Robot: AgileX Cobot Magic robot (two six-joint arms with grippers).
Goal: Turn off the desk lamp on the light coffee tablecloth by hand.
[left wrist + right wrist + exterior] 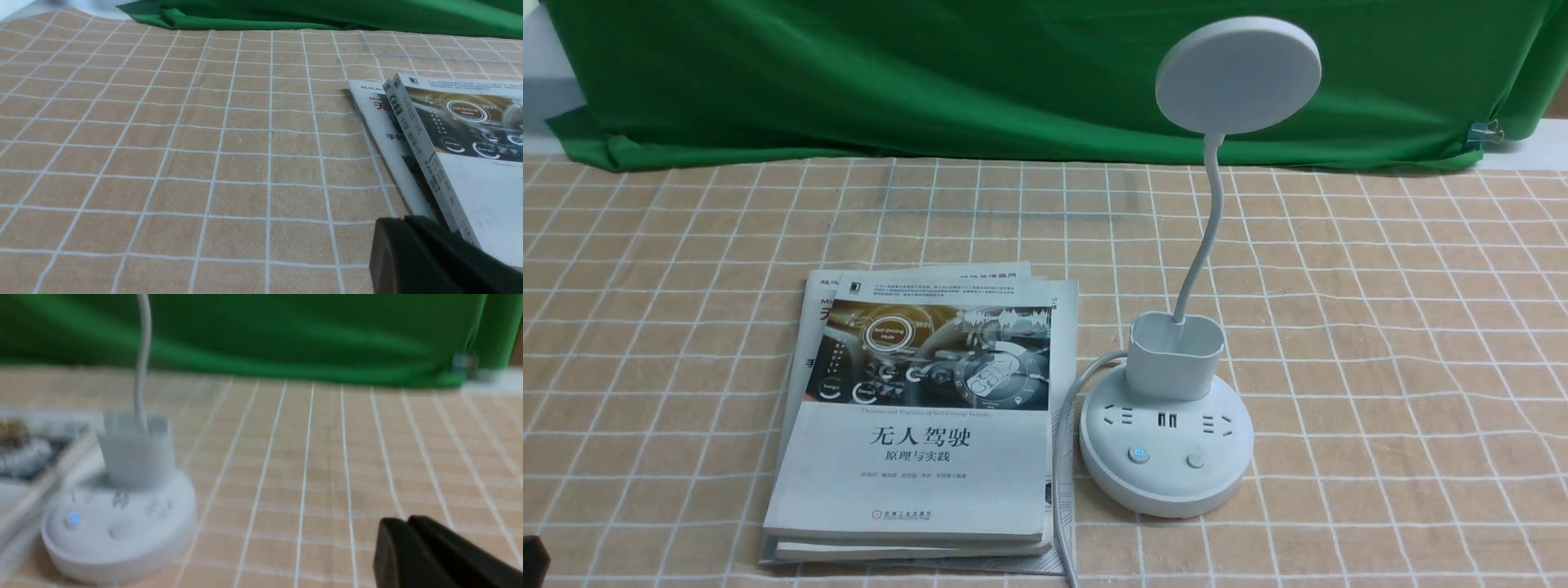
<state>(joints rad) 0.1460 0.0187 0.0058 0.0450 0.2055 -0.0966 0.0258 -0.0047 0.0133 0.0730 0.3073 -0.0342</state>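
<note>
1. At the far left, the left gripper (404, 220) has its black fingers closed together, seen in the left wrist view with the edge of the book stack between the tips and the camera's far background. A small dark piece also shows at the near left corner of the front view; I cannot tell which part it is.
2. The tan tablecloth (645, 327), with its grid of thin white lines, spreads under everything on the table. A green cloth (890, 82) hangs behind it.
3. Left of the middle, a stack of books (923, 457) lies flat on the tablecloth. The top cover has a car dashboard picture above Chinese lettering.
4. A pale cable (1063, 441) curves from the back of the lamp's base, then runs toward the near edge along the right side of the books.
5. Just right of the books, the desk lamp (1168, 482) stands upright on the tablecloth. Its round base carries sockets and two buttons; the left button (1138, 454) shows a blue light. A cup holder (1176, 359) sits at the back of the base, and a bent neck (1215, 212) rises to the pale disc head (1238, 75).
6. At the right, the right gripper (402, 520) has its black fingers closed, apart from the lamp.
7. Farther right, a metal clip (1484, 133) grips the green cloth's lower edge.
</note>
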